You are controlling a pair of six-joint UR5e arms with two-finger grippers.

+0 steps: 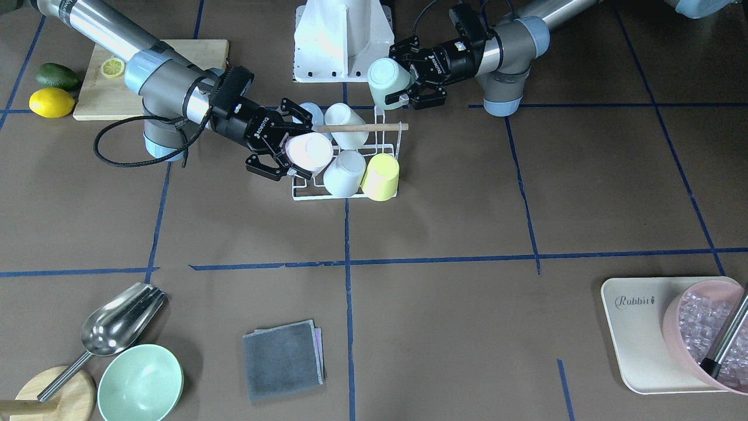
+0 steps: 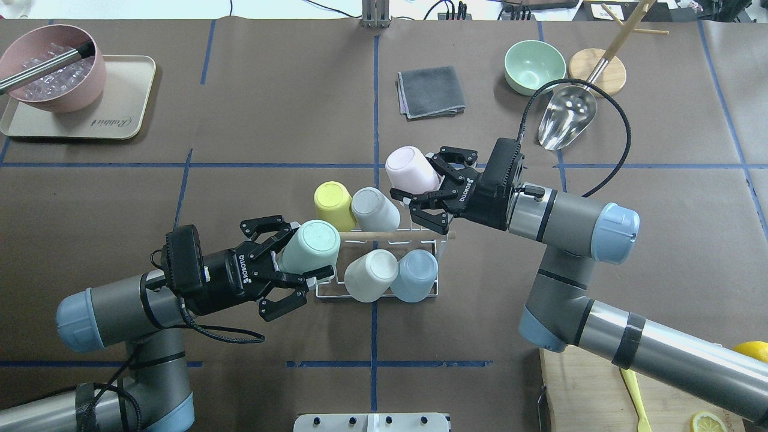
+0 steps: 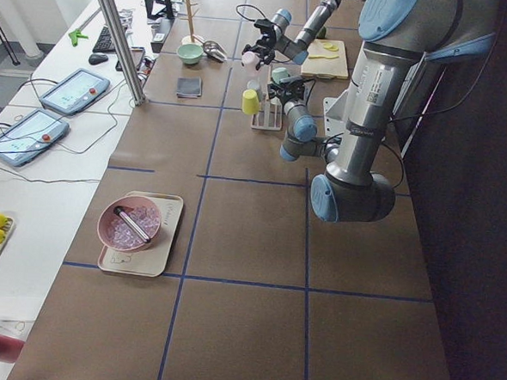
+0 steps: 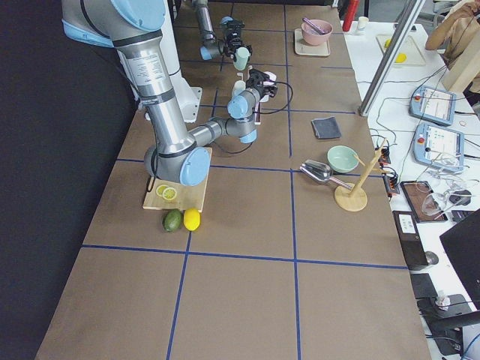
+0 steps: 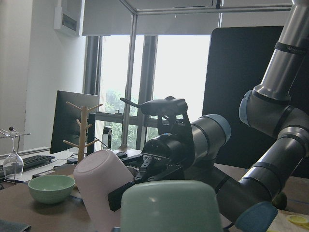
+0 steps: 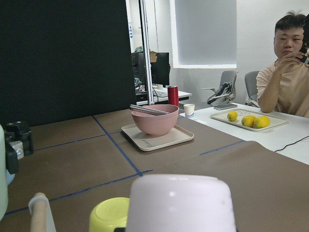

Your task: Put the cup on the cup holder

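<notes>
Hovering at both ends of the cup holder [image 1: 308, 188], that's two arms at once! The left gripper [image 2: 306, 252] has its jaws closed around the rim end of a mint-green cup [image 2: 315, 240], carried tilted, base up and pointing away from the wrist. That cup is at the holder's left end on the robot's side, just beside a white cup [image 2: 370, 275] hung on the near row, with a pale blue cup [image 2: 417, 275] next along. Whether the mint-green cup is over a prong or only beside one, I cannot tell.

Across the wooden rod [image 2: 414, 234], the right gripper [image 2: 415, 176] has its jaws clamped on a pink cup [image 2: 405, 165], also tipped with its base up. It hangs at the right end of the far row, close to a grey-white cup [image 2: 375, 209], and a yellow cup [image 2: 333, 204] finishes that row. From the front-facing camera the pink cup overlaps the holder's corner, low against the wires, but any contact with a prong is hidden.

The holder stands in the middle of the brown table [image 2: 240, 120], by the blue tape lines. Well apart from it are a grey cloth [image 2: 431, 91], a mint bowl [image 2: 534, 66] and a metal scoop [image 2: 567, 120]. Off on the robot's left, a pink bowl of ice [image 2: 54, 72] sits on a beige tray [image 2: 120, 120].
</notes>
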